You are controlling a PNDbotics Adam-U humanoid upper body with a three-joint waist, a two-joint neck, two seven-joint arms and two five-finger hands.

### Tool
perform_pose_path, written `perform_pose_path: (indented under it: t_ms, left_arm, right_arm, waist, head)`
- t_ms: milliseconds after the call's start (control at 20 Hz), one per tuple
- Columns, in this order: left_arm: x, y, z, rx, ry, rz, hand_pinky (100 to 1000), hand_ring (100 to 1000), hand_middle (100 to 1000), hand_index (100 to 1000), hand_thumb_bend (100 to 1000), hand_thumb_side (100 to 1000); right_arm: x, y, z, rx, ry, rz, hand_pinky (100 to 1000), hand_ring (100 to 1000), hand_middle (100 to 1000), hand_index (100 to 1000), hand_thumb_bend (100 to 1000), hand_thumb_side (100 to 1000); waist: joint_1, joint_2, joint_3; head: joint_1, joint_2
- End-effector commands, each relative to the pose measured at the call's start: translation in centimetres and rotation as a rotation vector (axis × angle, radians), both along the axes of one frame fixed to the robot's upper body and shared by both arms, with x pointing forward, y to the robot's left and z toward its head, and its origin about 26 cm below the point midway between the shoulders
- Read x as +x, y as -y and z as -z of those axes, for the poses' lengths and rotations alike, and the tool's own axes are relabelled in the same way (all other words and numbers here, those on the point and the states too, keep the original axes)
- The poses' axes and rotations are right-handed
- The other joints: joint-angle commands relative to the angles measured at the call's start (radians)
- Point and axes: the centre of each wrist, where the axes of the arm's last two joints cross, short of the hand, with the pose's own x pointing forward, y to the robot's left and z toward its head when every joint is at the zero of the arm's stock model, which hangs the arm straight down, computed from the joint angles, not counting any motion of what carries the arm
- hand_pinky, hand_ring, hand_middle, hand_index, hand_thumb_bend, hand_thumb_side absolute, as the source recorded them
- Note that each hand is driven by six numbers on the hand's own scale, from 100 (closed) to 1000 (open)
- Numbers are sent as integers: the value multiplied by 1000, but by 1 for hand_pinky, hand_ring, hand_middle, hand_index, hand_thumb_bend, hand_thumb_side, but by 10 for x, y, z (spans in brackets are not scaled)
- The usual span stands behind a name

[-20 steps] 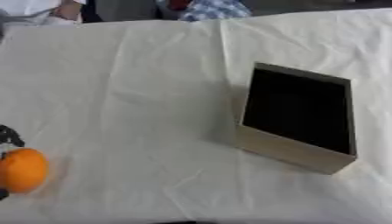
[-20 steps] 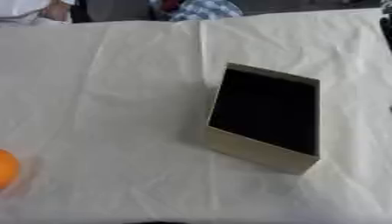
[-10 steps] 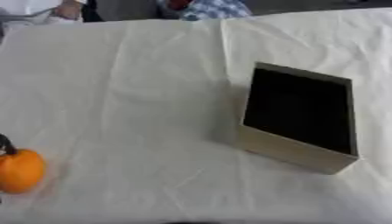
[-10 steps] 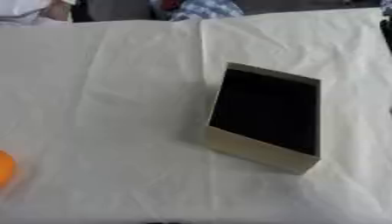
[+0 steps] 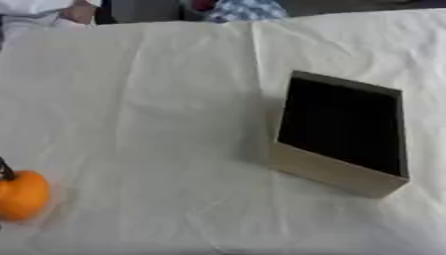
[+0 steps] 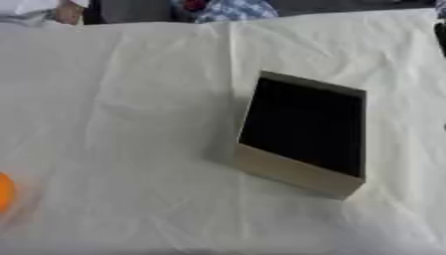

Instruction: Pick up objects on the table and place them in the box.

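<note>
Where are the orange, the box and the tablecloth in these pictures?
orange (image 5: 23,195): left eye view, middle of its skin.
box (image 5: 329,172): left eye view, near tan wall.
tablecloth (image 6: 131,99): right eye view, bare stretch left of the box.

You are looking down at a surface (image 5: 157,124) that fills nearly the whole frame. It is covered by a creased white cloth (image 5: 174,74), with fold lines running down from the upper middle and softer wrinkles spreading toward the lower centre. The light is even and soft, and the shadows on the cloth are faint. Along the top edge of the frame the cloth ends at a dark strip of background. There you can make out a blue and white checked fabric (image 5: 246,9) at the upper centre and pale fabric (image 5: 35,7) at the upper left.
</note>
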Motion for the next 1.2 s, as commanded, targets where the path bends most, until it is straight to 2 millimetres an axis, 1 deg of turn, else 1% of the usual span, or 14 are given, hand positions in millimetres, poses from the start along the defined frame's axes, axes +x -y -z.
perform_pose_path:
  t_ms: [50,150,400,500,550,600,650,750,850,900,1000,1200]
  left_arm:
    - [0,-3,-5,35,58,-1,650,774,745,749,420,100]
    - [1,-6,-1,32,62,-7,607,745,714,725,398,100]
    - [3,-13,7,3,43,-25,582,730,698,715,385,100]
    - [4,-14,9,-7,44,-23,539,692,663,690,352,100]
    - [4,-14,9,-9,54,-19,512,667,641,673,344,100]
    - [4,-14,8,-8,71,-16,486,640,620,655,309,100]
    - [4,-14,9,-9,91,-15,472,624,609,644,299,100]
    - [5,-14,9,-19,137,-17,403,565,552,589,242,100]
    - [5,-13,8,-42,186,-21,349,524,515,551,203,100]
    - [5,-13,8,-59,204,-24,345,521,512,547,201,100]
    - [5,-13,7,-87,231,-29,290,481,474,509,179,100]
    - [6,-10,-2,-112,292,-26,259,464,460,496,180,100]
  right_arm:
    - [-3,1,-8,-4,31,-1,603,683,552,804,100,798]
    - [-3,1,-8,-2,32,0,603,683,552,804,100,798]
    - [-4,2,-7,2,34,4,602,683,551,804,100,797]
    - [-4,2,-7,3,33,5,602,683,551,804,100,798]
    - [-4,2,-7,3,33,4,602,683,551,804,100,797]
    - [-4,2,-7,4,32,4,602,683,551,804,100,798]
    - [-4,2,-7,4,32,3,602,683,551,804,100,798]
    - [-4,2,-6,5,31,1,602,683,551,804,100,798]
    - [-4,2,-6,6,30,1,602,683,551,804,100,798]
    - [-4,2,-6,7,29,0,602,683,551,804,100,798]
    - [-4,2,-6,8,28,-1,602,683,551,804,100,798]
    - [-4,2,-6,9,27,0,602,683,551,804,100,797]
  waist:
    - [-2,-10,-1]
    - [-2,-10,-1]
    - [-2,-10,-3]
    - [-2,-9,-4]
    - [-2,-9,-5]
    - [-2,-9,-5]
    - [-2,-9,-5]
    - [-1,-8,-6]
    - [-1,-8,-6]
    - [0,-8,-6]
    - [0,-9,-7]
    - [1,-10,-7]
  head:
    - [3,-2]
    - [4,-2]
    - [5,0]
    - [4,0]
    - [5,0]
    - [5,0]
    - [5,0]
    - [5,0]
    - [5,1]
    - [5,1]
    - [5,1]
    - [3,-1]
